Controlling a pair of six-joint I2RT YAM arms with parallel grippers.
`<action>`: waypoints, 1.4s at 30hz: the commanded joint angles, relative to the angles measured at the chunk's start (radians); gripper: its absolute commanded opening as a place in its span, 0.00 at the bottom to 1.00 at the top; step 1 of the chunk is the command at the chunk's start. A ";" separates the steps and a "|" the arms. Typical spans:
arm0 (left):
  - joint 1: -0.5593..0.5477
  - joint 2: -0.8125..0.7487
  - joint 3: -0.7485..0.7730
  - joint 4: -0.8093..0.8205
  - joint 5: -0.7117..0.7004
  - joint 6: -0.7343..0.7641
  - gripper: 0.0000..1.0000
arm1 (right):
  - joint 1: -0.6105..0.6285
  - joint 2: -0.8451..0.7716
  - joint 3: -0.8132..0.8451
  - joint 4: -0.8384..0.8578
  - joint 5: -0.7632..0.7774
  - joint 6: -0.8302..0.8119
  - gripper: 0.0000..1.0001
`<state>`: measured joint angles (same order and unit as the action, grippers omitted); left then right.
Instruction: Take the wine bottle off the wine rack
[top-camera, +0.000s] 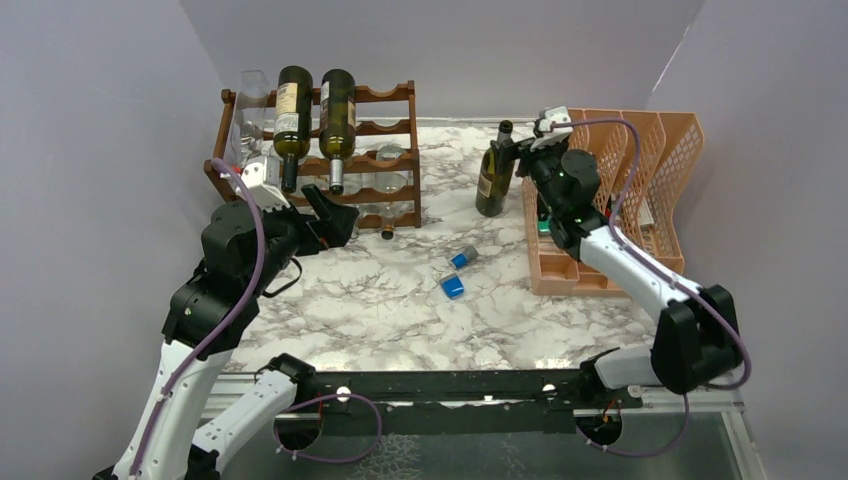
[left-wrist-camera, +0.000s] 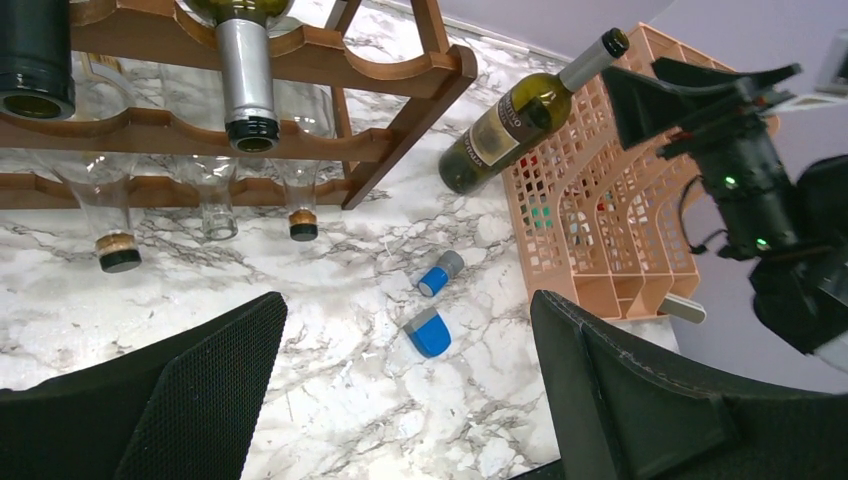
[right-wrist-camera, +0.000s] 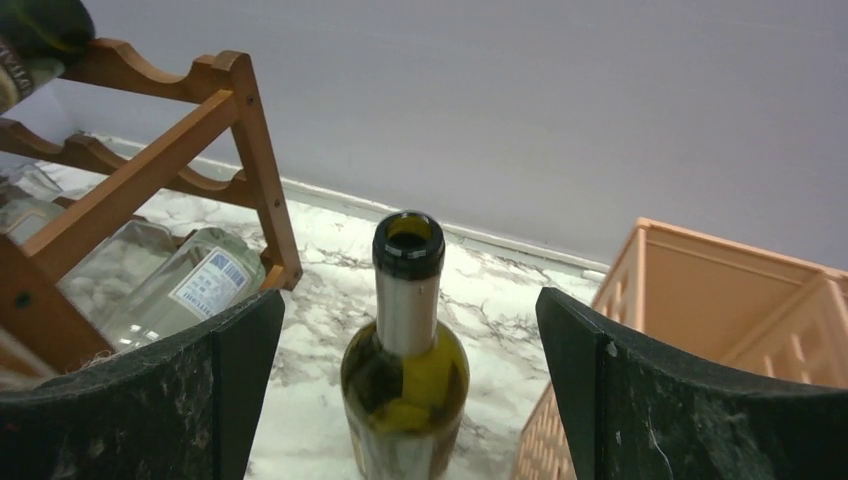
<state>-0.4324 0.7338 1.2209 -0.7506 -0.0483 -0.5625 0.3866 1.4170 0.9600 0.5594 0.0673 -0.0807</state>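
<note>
Wine bottle (top-camera: 494, 185) stands upright on the table (top-camera: 400, 300)

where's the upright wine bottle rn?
Top view, right of centre: the wine bottle stands upright on the marble table, between the wine rack and the peach organizer, the open right gripper close to its neck.

The marble table (top-camera: 370, 300) bears the wine rack (top-camera: 412, 150), a standing wine bottle (top-camera: 493, 182), a peach organizer (top-camera: 670, 160) and two blue pieces (top-camera: 461, 259) (top-camera: 452, 288).

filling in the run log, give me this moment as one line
left gripper: open, near rack | right gripper: open, close to bottle neck | bottle: upright on table, beside organizer | rack: two dark bottles on top
</note>
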 joint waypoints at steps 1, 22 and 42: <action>-0.001 0.010 0.016 -0.006 -0.044 0.038 0.99 | -0.004 -0.159 -0.073 -0.199 -0.014 -0.022 0.99; 0.001 0.582 0.531 -0.013 -0.230 0.353 0.99 | -0.003 -0.555 -0.216 -0.652 -0.137 0.312 1.00; 0.130 1.158 0.973 0.013 -0.329 0.489 0.99 | -0.002 -0.549 -0.063 -0.945 -0.272 0.261 1.00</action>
<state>-0.3172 1.8320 2.1323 -0.7422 -0.3676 -0.0933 0.3859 0.9688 0.9520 -0.4599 -0.1410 0.1909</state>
